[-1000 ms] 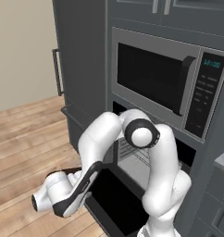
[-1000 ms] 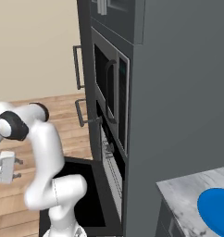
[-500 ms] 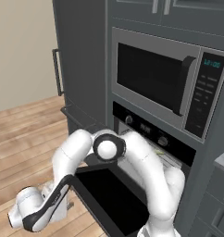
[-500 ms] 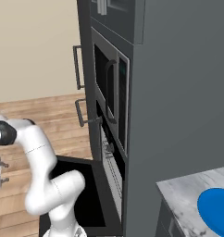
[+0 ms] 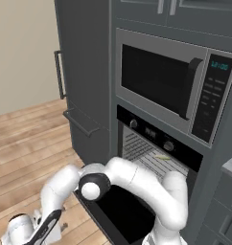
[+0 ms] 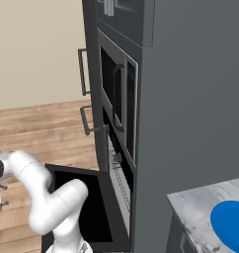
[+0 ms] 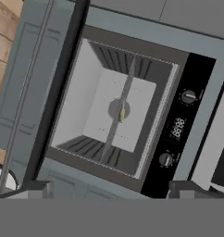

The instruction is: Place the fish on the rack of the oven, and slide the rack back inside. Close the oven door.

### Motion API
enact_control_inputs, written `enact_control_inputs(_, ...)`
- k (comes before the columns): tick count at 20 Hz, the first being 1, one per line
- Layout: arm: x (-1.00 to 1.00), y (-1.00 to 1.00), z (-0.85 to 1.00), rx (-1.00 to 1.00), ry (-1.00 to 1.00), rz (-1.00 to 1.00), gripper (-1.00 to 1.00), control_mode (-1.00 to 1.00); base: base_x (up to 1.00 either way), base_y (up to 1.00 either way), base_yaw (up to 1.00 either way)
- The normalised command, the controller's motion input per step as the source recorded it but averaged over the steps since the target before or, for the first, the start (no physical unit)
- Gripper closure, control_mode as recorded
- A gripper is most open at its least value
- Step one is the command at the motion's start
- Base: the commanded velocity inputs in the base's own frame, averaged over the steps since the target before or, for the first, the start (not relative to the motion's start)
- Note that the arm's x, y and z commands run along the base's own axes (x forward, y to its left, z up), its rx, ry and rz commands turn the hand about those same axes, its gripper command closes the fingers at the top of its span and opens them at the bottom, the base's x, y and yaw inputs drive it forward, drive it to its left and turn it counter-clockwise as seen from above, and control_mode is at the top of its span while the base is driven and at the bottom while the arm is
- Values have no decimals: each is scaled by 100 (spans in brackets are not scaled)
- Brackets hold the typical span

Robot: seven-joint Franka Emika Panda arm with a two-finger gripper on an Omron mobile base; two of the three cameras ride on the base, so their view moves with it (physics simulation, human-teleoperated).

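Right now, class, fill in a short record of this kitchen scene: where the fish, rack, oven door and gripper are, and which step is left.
fish: small and pale, lying on the rack, inside the oven
rack: wire grid, pushed in within the cavity
oven door: hanging open and lying flat
gripper: low near the floor at lower left of the left base view, away from the oven; open
microwave: above the oven, door shut
step left: close the oven door

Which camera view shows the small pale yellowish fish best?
The hand view: the small pale yellowish fish lies in the open oven's middle, unobstructed. The left base view shows only a pale sliver; the right base view hides it.
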Motion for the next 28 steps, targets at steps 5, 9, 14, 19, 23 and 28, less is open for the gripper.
enact_control_inputs(5,60,1,-91,-3,2,0,-100,-100,0,0,0)
enact_control_inputs(9,50,0,-94,-3,0,0,-100,-100,0,0,0)
enact_control_inputs(14,42,0,-84,-4,-1,0,-100,-100,0,0,0)
enact_control_inputs(19,42,0,-64,-2,-6,0,-100,-100,0,0,0)
enact_control_inputs(23,46,0,-50,-4,-12,0,-100,-100,0,0,0)
enact_control_inputs(28,29,0,-48,-14,-16,-1,-100,-100,0,0,0)
